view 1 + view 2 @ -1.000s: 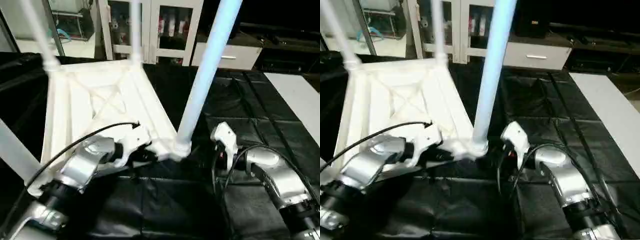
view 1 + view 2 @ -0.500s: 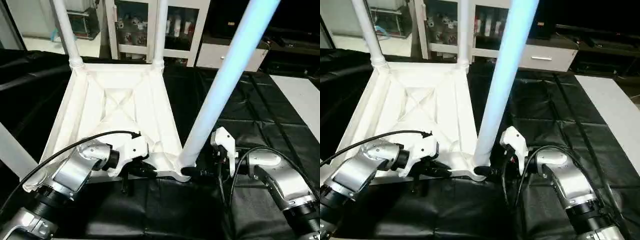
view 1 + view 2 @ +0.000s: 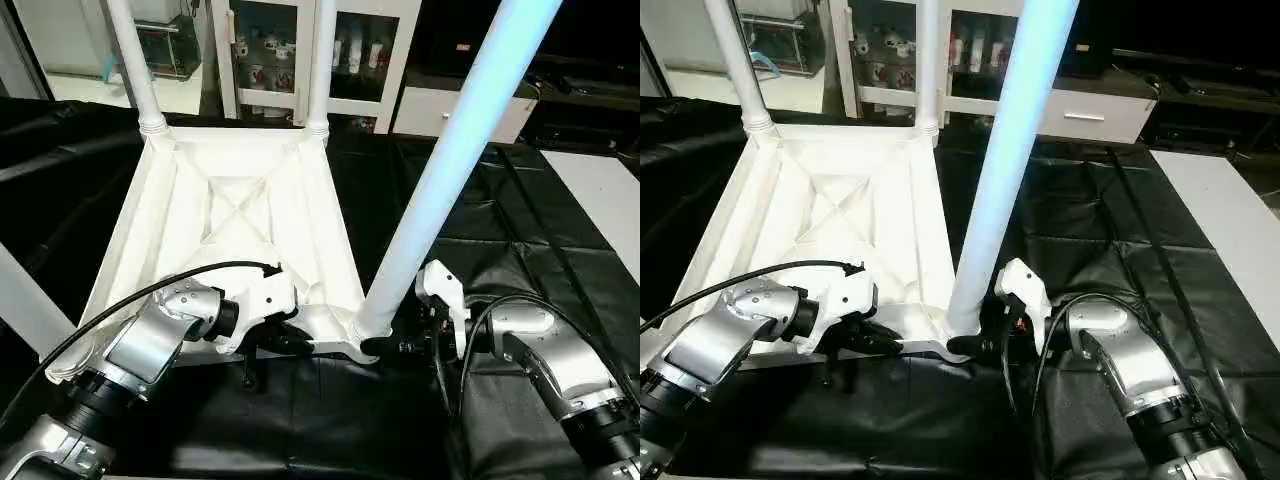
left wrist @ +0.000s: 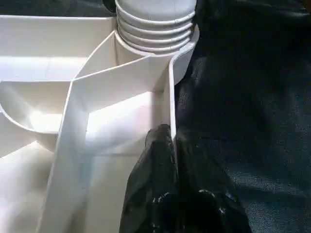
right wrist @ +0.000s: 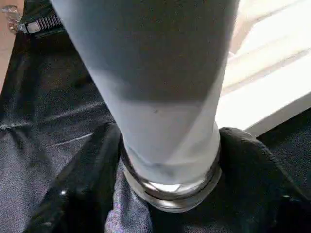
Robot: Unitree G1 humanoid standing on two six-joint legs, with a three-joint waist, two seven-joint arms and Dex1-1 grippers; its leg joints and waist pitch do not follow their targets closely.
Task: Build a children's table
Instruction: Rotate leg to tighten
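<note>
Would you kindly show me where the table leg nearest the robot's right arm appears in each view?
Left eye view: nearest leg rises right of centre.
Right eye view: the leg, centre.
Left wrist view: its ribbed base, top.
Right wrist view: the leg, between the right claw's fingers.
Shared landmark: the near corner socket of the table top.

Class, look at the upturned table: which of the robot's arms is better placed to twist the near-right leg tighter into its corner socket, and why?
Probably the right. The right gripper has a finger on each side of the leg, at its base. The left gripper is shut on the tabletop's rim beside the socket, steadying it.
</note>
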